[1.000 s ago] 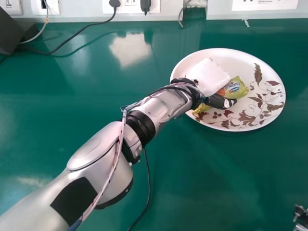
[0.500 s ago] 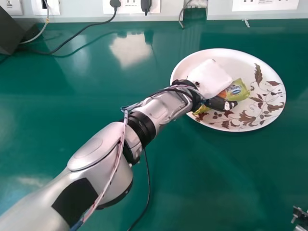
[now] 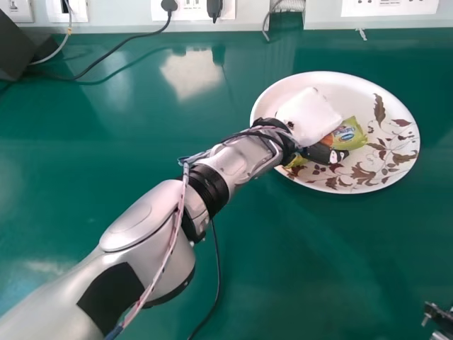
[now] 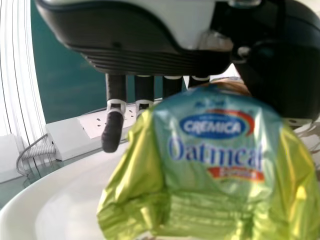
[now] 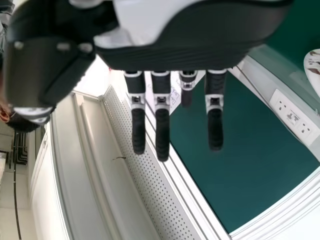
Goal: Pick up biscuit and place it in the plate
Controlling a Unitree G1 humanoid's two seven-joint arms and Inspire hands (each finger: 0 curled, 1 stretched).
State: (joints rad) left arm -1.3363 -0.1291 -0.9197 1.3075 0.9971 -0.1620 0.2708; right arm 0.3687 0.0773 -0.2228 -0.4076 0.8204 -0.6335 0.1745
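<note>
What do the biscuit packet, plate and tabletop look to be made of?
Packet: thin, shiny plastic film, likely; crinkles and bright highlights.
Plate: smooth, hard white with brown leaf pattern; melamine or ceramic, can't tell which.
Tabletop: glossy green, mirrors the wall sockets; laminate, paint or coated glass possible.
</note>
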